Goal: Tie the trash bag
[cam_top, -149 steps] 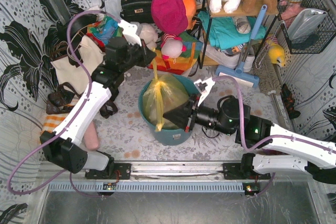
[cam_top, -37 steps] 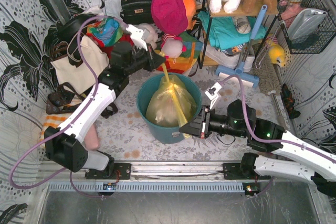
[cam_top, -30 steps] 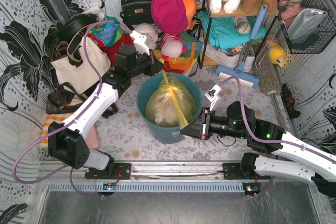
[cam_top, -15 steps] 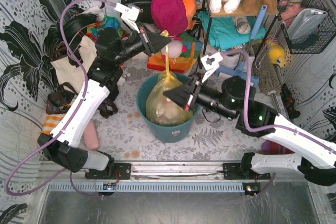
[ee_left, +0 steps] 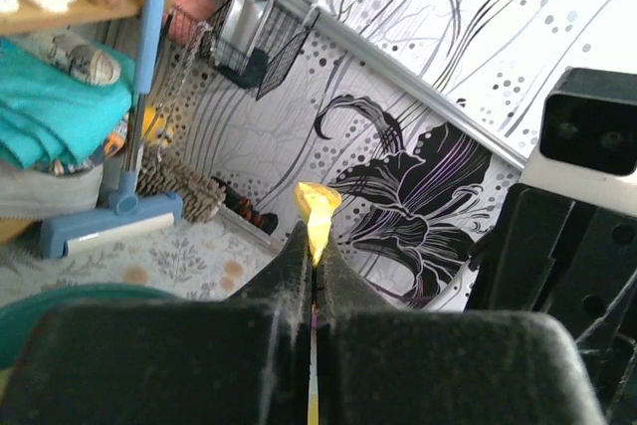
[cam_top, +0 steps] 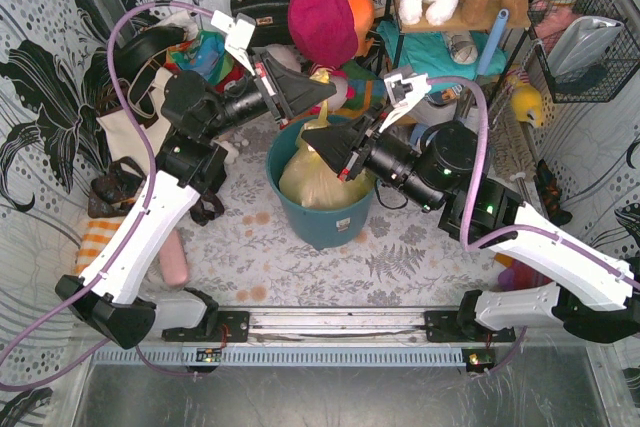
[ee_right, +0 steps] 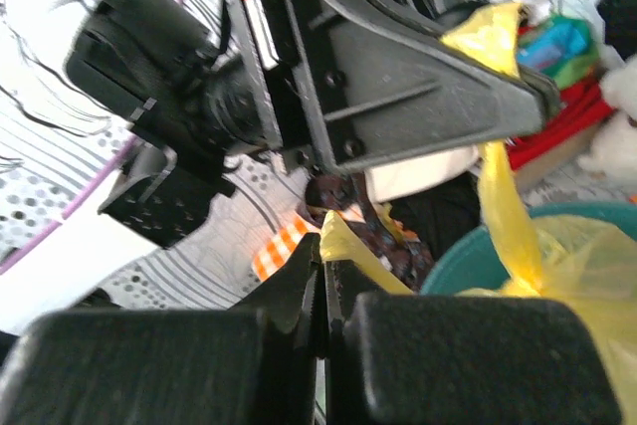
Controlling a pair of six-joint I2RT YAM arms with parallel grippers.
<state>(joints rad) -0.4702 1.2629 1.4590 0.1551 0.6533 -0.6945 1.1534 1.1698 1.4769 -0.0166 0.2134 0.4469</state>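
The yellow-green trash bag [cam_top: 315, 169] sits in the teal bin [cam_top: 322, 222] in the middle of the floor, its top drawn up into two twisted strips. My left gripper [cam_top: 327, 90] is shut on one strip above the bin's far rim; the strip's yellow tip [ee_left: 318, 208] sticks out past the jaws. My right gripper [cam_top: 318, 147] is shut on the other strip [ee_right: 343, 246] just above the bag. In the right wrist view the left gripper [ee_right: 542, 92] holds its strip [ee_right: 503, 208] taut above the bag [ee_right: 577, 276].
A cream tote bag [cam_top: 140, 117] and dark handbags stand at the left. Soft toys, a red cloth [cam_top: 322, 17] and a shelf crowd the back. A blue mop [cam_top: 470, 67] leans at the back right. A wire basket [cam_top: 585, 42] hangs on the right wall.
Both grippers have risen and come close together above the bin, each keeping its strip. The right gripper swung from the bin's near side up over the bag; the strips now stand up.
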